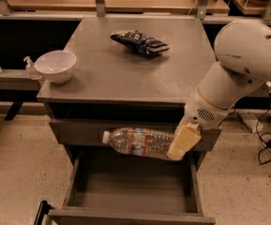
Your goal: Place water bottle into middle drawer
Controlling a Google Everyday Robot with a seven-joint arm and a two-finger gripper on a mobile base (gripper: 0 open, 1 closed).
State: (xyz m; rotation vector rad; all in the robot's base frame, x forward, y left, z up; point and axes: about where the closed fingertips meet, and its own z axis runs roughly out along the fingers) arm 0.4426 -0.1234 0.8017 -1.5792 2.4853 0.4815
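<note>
My gripper (pixel 176 148) is shut on the base end of the water bottle (pixel 137 141), a clear ribbed bottle with a white cap and a red-and-white label. The bottle lies level with its cap pointing left. It hangs in front of the closed upper drawer front (pixel 79 131) and just above the middle drawer (pixel 134 187). That drawer is pulled out, and its grey tray interior shows nothing inside. One cream finger (pixel 185 140) covers the bottle's right end. The white arm (pixel 238 74) comes in from the right.
A white bowl (pixel 55 65) stands at the left of the grey cabinet top (pixel 125 74). A dark blue snack bag (pixel 139 42) lies at its back. Small pump-top bottles (pixel 29 67) stand on a ledge to the left. Cables (pixel 266 149) lie on the floor at right.
</note>
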